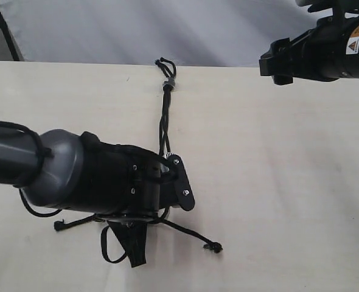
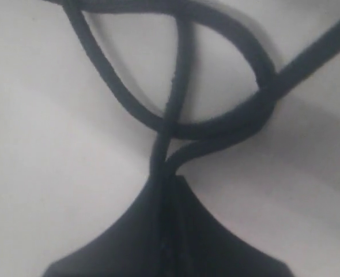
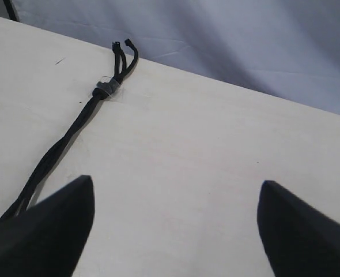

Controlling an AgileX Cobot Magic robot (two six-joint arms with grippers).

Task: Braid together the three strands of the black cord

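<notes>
Your left claw (image 2: 169, 187) pinches the black cord (image 1: 165, 115) below its crossing strands (image 2: 176, 86), presumably drawing one strand across the others to braid it on the worktop (image 1: 277, 182) (knot (image 1: 167, 84) at the far edge). Your right claw (image 3: 176, 190) gapes wide, empty.

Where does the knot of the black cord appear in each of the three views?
Exterior view: the knot lies at the table's far edge, slightly left of the middle.
Left wrist view: not in it; only strands running into the shut left claw.
Right wrist view: the knot lies at the table edge, by the cloth, beyond the open right claw.
Shared landmark: the strands leading from the knot, seen in all three views.
</notes>
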